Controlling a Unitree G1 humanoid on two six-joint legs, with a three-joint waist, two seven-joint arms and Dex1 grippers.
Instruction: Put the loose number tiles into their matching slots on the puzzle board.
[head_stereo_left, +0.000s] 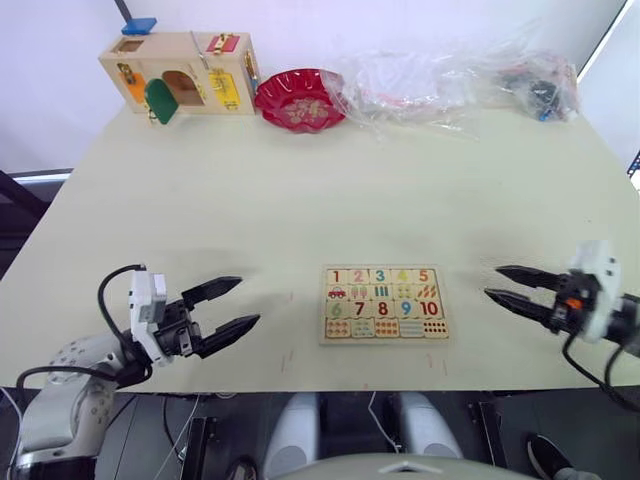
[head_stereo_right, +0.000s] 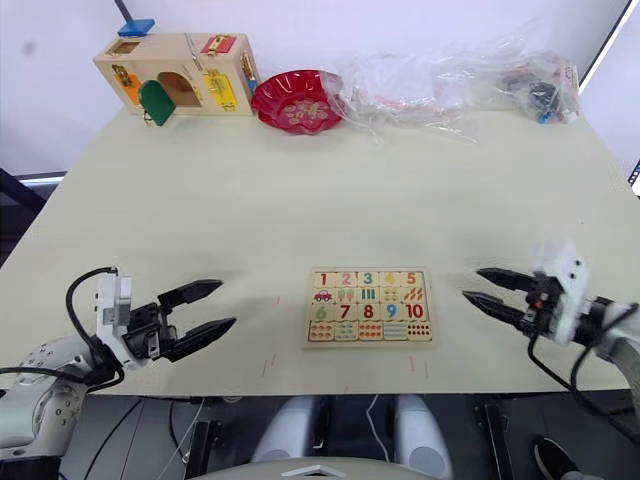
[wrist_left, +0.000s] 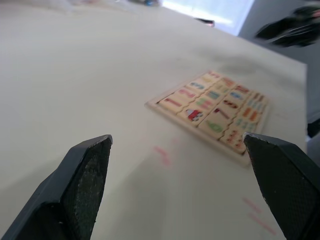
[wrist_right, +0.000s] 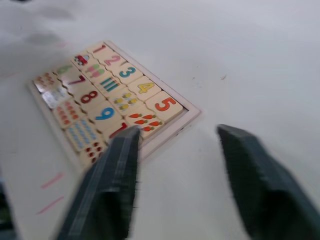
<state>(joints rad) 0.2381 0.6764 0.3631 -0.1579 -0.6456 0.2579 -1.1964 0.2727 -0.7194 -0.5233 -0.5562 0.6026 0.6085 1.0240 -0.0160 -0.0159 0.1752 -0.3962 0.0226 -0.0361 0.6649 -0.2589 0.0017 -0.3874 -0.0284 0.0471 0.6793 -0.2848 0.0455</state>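
The left end effector (head_stereo_left: 222, 306) hangs low at the near edge of the worktop (head_stereo_left: 330, 190), fingers spread and holding nothing; the right end effector (head_stereo_left: 512, 284) mirrors it, likewise released and empty. Between them, apart from both, lies the board (head_stereo_left: 384, 303). Its top row already reads 1 to 5, so the tiles (wrist_right: 134, 81) sit in their slots and the task looks finished. Both arms flank the board without touching it, still moving but clear so nothing gets nudged. A latch box (head_stereo_left: 180, 72), red dish (head_stereo_left: 298, 99) and plastic bags (head_stereo_left: 455, 82) stay along the far edge
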